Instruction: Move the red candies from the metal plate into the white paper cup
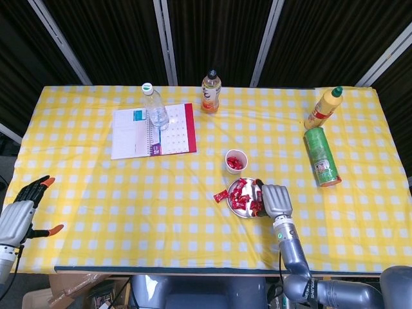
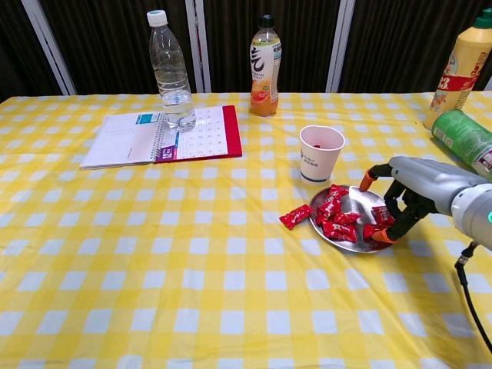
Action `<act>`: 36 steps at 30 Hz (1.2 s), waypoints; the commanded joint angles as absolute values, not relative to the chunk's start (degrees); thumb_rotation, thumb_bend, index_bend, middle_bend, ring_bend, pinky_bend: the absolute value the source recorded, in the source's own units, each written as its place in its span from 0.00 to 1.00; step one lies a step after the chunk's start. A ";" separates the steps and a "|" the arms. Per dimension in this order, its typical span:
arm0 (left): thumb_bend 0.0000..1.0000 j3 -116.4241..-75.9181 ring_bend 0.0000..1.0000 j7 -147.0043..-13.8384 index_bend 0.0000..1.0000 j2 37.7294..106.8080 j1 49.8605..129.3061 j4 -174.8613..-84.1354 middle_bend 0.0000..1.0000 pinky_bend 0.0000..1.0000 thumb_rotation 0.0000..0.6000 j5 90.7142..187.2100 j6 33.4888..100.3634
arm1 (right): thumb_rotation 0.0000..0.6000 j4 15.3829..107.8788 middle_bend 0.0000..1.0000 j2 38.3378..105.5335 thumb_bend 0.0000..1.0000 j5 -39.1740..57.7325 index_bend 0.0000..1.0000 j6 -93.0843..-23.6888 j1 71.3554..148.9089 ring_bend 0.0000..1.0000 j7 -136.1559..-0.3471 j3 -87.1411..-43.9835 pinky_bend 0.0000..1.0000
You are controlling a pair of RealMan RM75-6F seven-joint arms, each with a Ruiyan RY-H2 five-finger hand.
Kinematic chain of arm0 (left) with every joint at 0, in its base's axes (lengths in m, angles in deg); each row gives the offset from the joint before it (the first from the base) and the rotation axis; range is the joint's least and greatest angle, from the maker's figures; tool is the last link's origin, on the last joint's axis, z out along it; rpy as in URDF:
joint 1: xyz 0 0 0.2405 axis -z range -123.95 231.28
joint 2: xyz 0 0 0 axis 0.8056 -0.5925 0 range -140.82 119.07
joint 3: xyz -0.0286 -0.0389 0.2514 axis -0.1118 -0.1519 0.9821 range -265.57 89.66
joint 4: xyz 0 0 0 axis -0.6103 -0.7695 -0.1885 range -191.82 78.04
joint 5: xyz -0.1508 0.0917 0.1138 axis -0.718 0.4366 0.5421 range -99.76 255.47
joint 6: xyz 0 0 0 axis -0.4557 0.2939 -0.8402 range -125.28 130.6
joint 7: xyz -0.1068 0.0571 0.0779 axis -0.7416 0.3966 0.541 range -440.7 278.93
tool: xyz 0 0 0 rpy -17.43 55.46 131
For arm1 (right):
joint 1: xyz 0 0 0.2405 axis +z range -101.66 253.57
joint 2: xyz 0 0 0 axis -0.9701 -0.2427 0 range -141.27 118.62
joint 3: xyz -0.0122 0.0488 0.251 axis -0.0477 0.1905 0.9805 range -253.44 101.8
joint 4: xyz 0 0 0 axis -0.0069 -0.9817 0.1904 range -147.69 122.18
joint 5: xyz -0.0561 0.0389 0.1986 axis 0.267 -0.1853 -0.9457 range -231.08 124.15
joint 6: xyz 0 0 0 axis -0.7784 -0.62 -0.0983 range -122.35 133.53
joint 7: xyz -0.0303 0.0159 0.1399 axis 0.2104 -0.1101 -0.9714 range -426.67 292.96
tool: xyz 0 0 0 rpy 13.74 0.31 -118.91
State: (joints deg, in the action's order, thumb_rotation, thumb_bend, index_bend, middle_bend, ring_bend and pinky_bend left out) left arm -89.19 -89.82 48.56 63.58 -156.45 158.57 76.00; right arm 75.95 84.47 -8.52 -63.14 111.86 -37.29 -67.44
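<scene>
On the checked table (image 2: 154, 292), the metal plate (image 2: 355, 202) of red candies (image 2: 338, 219) sits just beside the white paper cup (image 2: 320, 152) for short transfers, with the right hand (image 2: 411, 196) curled over the plate's right edge, apparently closing on a candy, though an actual grip cannot be told.

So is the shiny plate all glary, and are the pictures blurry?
Chest view: sharp, and the metal plate shows a pale sheen, no harsh glare. Head view: evenly lit, but the red candies are too small to make out clearly.

We see a yellow-checked table (image 1: 96, 187) carrying a notebook (image 1: 153, 130) at eleven o'clock, bottles, cup (image 1: 235, 160), metal plate (image 1: 246, 210) centrally.
</scene>
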 commanded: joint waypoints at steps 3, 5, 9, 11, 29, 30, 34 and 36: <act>0.04 -89.15 0.00 -90.10 0.00 48.45 63.62 -156.37 0.00 0.00 1.00 158.49 75.80 | 1.00 74.17 0.75 85.00 0.35 -9.22 0.32 -62.43 111.73 0.90 -37.33 -66.65 1.00; 0.04 -89.11 0.00 -90.19 0.00 48.40 63.64 -156.35 0.00 0.00 1.00 158.53 75.71 | 1.00 73.52 0.75 85.05 0.36 -9.62 0.32 -62.04 111.65 0.90 -37.31 -66.38 1.00; 0.04 -89.06 0.00 -90.35 0.00 48.36 63.64 -156.25 0.00 0.00 1.00 158.57 75.63 | 1.00 72.85 0.75 84.96 0.36 -10.27 0.32 -61.41 111.38 0.90 -37.06 -66.18 1.00; 0.04 -89.04 0.00 -90.30 0.00 48.37 63.66 -156.28 0.00 0.00 1.00 158.64 75.62 | 1.00 72.73 0.75 84.88 0.36 -10.44 0.33 -61.11 111.22 0.90 -36.99 -66.18 1.00; 0.04 -88.99 0.00 -90.48 0.00 48.38 63.53 -156.24 0.00 0.00 1.00 158.75 75.86 | 1.00 72.65 0.75 85.20 0.61 -7.49 0.58 -60.74 110.00 0.90 -38.89 -65.59 1.00; 0.04 -88.99 0.00 -90.58 0.00 48.37 63.52 -156.18 0.00 0.00 1.00 158.77 75.87 | 1.00 72.99 0.75 84.99 0.61 -7.19 0.58 -60.93 109.98 0.90 -38.89 -65.48 1.00; 0.04 -88.99 0.00 -90.86 0.00 48.36 63.50 -156.07 0.00 0.00 1.00 158.96 75.97 | 1.00 76.64 0.75 82.97 0.61 -5.28 0.58 -62.36 109.76 0.90 -39.45 -64.22 1.00; 0.04 -88.99 0.00 -90.75 0.00 48.36 63.52 -156.22 0.00 0.00 1.00 158.99 75.97 | 1.00 78.81 0.75 81.62 0.61 -4.09 0.58 -63.12 109.75 0.90 -39.41 -63.67 1.00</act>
State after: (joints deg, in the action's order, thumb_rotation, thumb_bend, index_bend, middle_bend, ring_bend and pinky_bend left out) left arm -88.99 -90.79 48.36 63.51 -156.16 158.97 75.97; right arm 76.73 83.08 -5.43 -62.16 109.85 -39.25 -64.44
